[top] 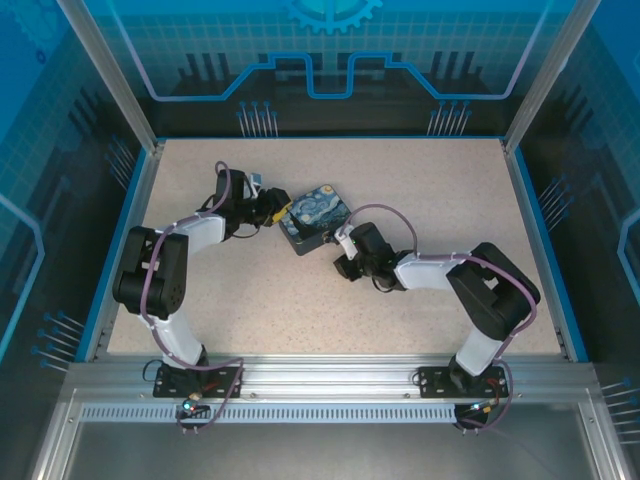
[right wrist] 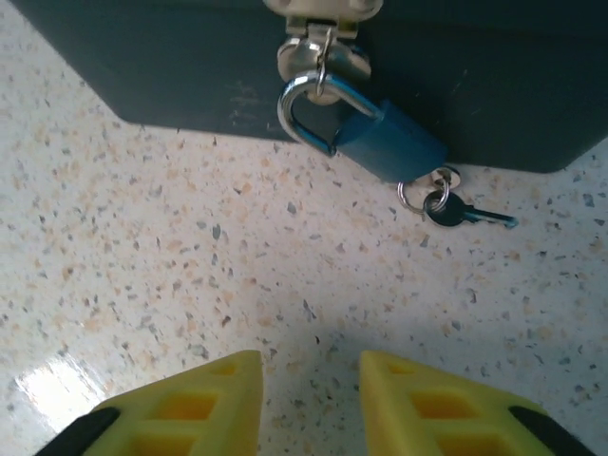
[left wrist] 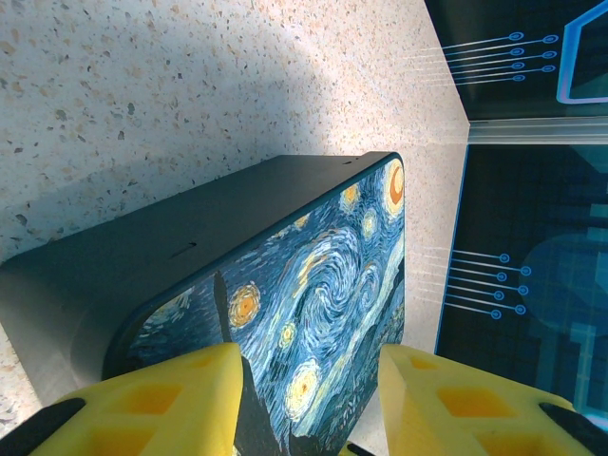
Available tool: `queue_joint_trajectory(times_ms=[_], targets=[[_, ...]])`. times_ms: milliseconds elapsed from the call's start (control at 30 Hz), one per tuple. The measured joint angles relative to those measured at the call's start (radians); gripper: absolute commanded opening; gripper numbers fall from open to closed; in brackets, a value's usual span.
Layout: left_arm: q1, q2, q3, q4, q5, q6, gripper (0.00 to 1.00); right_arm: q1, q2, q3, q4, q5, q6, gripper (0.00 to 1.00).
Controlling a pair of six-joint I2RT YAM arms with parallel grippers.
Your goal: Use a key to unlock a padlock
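Speckled table point(right wrist: 190, 285): tin point(right wrist: 494, 76) shut, padlock point(right wrist: 385, 142) through hasp point(right wrist: 318, 19), key point(right wrist: 465, 214) beside

You see the blue padlock point(right wrist: 389, 142) tilted, silver shackle through the tin's hasp point(right wrist: 321, 9), the ringed key point(right wrist: 467, 215) flat beside its base.

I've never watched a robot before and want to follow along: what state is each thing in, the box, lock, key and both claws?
Tin box: lid shut, flat on the table.
Padlock: shackle looks closed, hooked through the box's clasp.
Key: on a ring at the padlock's bottom, lying on the table, unheld.
Left gripper: open, fingers astride the box's end.
Right gripper: open, empty, short of the padlock.
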Motion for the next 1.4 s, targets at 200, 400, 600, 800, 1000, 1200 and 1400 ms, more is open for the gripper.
queue_joint_trajectory(times_ms=[200, 400, 600, 800, 1000, 1200, 1400], targets=[[0.000, 0.000, 0.000, 0.000, 0.000, 0.000, 0.44, -0.062, 0.018, 0.026, 0.050, -0.085, -0.076, 0.50], [0.000, 0.000, 0.000, -0.001, 0.000, 0.000, 0.44, -0.069, 0.101, 0.101, 0.077, -0.129, -0.146, 0.51], [0.000, 0.000, 0.000, -0.002, 0.000, 0.000, 0.44, -0.069, 0.177, 0.152, 0.098, -0.136, -0.186, 0.51], [0.000, 0.000, 0.000, -0.003, 0.000, 0.000, 0.44, -0.069, 0.214, 0.191, 0.109, -0.148, -0.213, 0.45], [0.000, 0.000, 0.000, -0.003, -0.001, 0.002, 0.44, -0.070, 0.217, 0.197, 0.066, -0.230, -0.218, 0.40], [0.000, 0.004, 0.008, -0.008, -0.001, 0.003, 0.44, -0.053, 0.159, 0.143, 0.023, -0.318, -0.184, 0.43], [0.000, 0.005, 0.013, -0.018, -0.001, 0.003, 0.44, -0.028, 0.059, 0.053, -0.014, -0.322, -0.164, 0.47]])
